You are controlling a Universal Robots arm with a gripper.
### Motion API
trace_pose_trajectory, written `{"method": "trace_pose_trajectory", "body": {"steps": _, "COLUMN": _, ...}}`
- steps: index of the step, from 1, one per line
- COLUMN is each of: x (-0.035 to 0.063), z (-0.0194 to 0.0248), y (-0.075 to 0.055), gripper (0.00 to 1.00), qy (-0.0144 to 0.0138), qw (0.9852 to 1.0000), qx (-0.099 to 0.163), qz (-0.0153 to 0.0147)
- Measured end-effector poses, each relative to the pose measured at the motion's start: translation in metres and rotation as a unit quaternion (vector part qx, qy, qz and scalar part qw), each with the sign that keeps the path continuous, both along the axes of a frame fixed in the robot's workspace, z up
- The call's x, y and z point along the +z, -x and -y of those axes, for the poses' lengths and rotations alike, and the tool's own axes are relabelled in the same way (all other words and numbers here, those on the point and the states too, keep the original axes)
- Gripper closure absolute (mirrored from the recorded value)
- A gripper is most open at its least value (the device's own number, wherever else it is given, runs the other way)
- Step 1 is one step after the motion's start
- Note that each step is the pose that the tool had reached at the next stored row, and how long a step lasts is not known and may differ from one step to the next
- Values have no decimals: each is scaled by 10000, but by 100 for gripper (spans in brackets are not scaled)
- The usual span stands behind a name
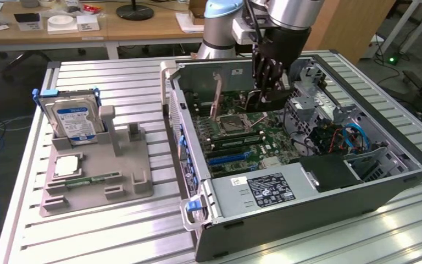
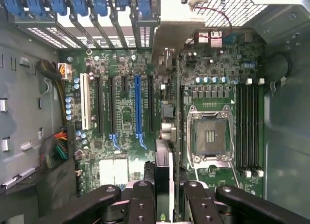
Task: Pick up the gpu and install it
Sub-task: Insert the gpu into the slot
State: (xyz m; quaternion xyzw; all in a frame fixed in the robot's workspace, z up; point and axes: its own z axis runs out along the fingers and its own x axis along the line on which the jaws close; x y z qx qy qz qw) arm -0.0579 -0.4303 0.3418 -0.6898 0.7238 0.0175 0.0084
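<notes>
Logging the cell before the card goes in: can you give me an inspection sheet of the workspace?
Surface: slatted metal table carrying an open computer case.
Job's things: gpu edge-on between the fingers, above the motherboard; expansion slots empty.
Clutter: grey fixture tray with hard drive and memory stick.
Grippers: gripper shut on the gpu, inside the case.
Cables: coloured wire bundle beside the motherboard; blue cables near the drive bays.
Surroundings: wooden desks behind the table.

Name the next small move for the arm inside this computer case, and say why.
Probably slide the gpu, clamped edge-on between the fingers, sideways until it lines up with the long blue slot. It hangs above the motherboard offset toward the CPU socket, so lowering now would likely miss the slot.
</notes>
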Motion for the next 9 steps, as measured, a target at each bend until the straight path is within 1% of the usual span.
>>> {"method": "trace_pose_trajectory", "body": {"steps": 2, "x": -9, "z": 5, "y": 17, "gripper": 73, "qy": 1, "qw": 10000, "qx": 12, "qz": -1}}
{"method": "trace_pose_trajectory", "body": {"steps": 6, "x": -24, "z": 40, "y": 36, "gripper": 73, "qy": 1, "qw": 10000, "qx": 19, "qz": -1}}
{"method": "trace_pose_trajectory", "body": {"steps": 9, "x": -39, "z": 47, "y": 56, "gripper": 73, "qy": 3, "qw": 10000, "qx": 20, "qz": 0}}
